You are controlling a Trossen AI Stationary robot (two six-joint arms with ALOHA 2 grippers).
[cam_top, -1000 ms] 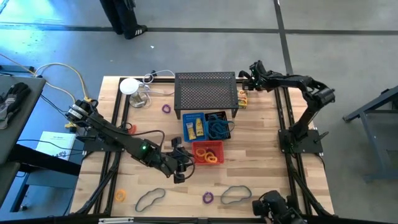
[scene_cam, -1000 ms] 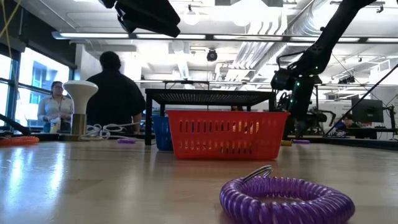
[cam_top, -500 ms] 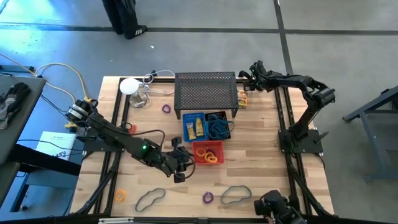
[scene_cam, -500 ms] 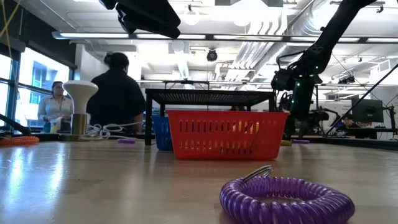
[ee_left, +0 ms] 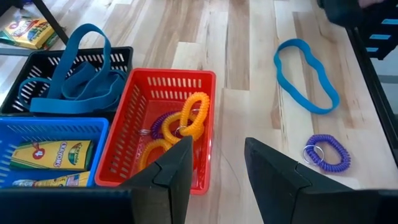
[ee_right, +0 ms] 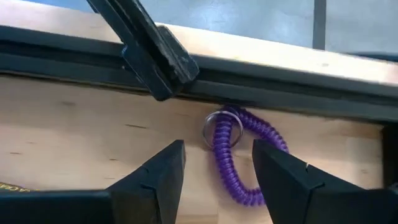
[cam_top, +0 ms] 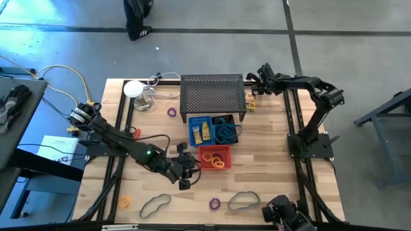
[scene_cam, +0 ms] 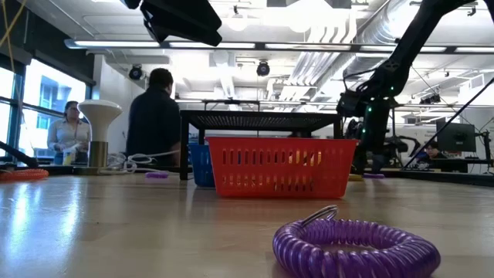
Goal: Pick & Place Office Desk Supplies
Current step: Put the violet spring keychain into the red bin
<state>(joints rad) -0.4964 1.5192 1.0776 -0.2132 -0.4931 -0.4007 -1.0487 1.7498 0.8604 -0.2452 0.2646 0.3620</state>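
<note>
My left gripper is open and hovers over bare table just near of the red bin, which holds orange, yellow and purple rings. The blue bin holds yellow printed boxes; the black bin holds bluish cords. A bluish looped cord and a purple ring lie flat on the table. My right gripper is open at the far right corner, its fingers on either side of a purple coiled ring that lies flat by the far rail, without touching it.
The black mesh rack stands at the far middle, with yellow boxes at its right. More rings and cords lie scattered. A lamp and cables sit far left. People stand beyond the table.
Neither gripper has visibly moved. A person beyond the far edge has walked toward the right.
</note>
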